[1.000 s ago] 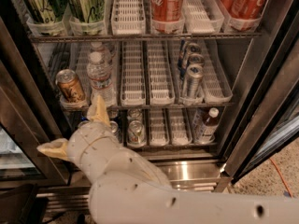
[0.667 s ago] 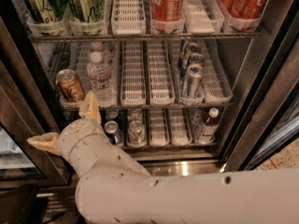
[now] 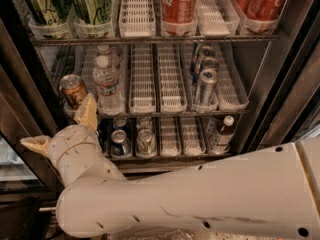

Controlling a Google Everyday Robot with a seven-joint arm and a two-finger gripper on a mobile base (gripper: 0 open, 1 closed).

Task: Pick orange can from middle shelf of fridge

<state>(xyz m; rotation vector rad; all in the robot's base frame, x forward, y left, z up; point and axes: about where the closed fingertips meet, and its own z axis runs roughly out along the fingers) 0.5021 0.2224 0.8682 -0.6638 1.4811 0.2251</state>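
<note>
**Fingers (image 3: pixel 87 115) standing wide apart at the orange can (image 3: pixel 73 90)**

The two tan fingers are standing far apart and gripping nothing. One is pointing up toward the can's lower right side; the other is pointing out to the left. Whether the upper finger is touching the can cannot be told. The gripper (image 3: pixel 56 120) is hovering just below and in front of the left end of the middle shelf (image 3: pixel 142 84). The orange can is standing upright near the front of the leftmost lane. Its long axis is running vertically and its silver lid is facing up; the pull tab's direction is unclear. A water bottle (image 3: pixel 107 84) is standing just beside the can on its right.

Likely hazards: the fingers are spread left and right but not yet straddling the can's round sides, so a closure here is risking a miss. A forward push is risking tipping the can back or into the bottle. The left finger is also sitting close to the dark frame of the fridge (image 3: pixel 280 74) and may be catching on it.
</note>
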